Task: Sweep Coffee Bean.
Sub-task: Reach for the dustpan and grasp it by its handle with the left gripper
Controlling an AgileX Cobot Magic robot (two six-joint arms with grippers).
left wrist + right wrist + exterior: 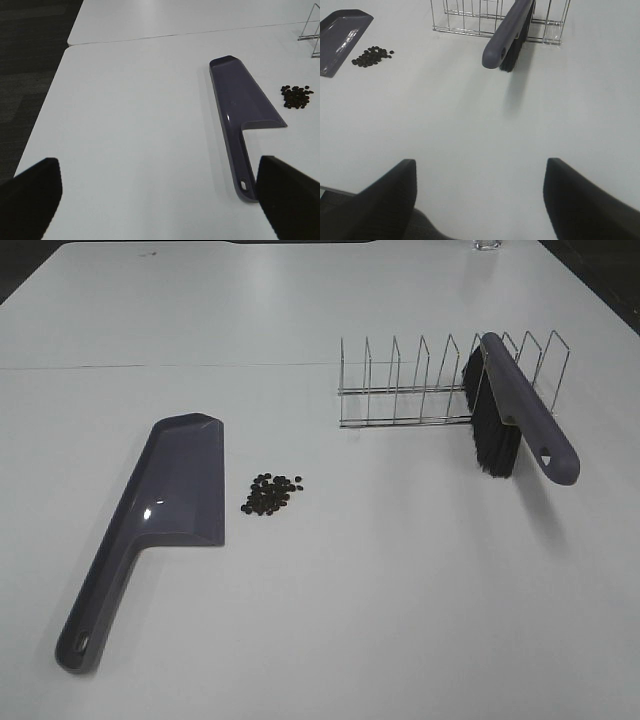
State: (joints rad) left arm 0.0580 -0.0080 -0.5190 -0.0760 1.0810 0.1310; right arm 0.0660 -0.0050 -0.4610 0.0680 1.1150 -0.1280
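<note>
I stood by the white bench (pixel 400 590) and saw the coffee bean (pixel 272 494) cluster lying loose on its surface, a small dark heap just beside the right edge of a purple dustpan (pixel 160 510), close but not touching it. The dustpan lay flat, its long handle pointing toward the near edge. Well apart to the right, a purple brush (pixel 515 420) leaned in a wire rack (pixel 420 385), black bristles down, its handle sticking out past the wires. The left end effector (pixel 157 170) hung above the bench near the dustpan handle, spread wide and grasping nothing. The right end effector (pixel 480 165) hovered short of the brush, likewise released and empty.
</note>
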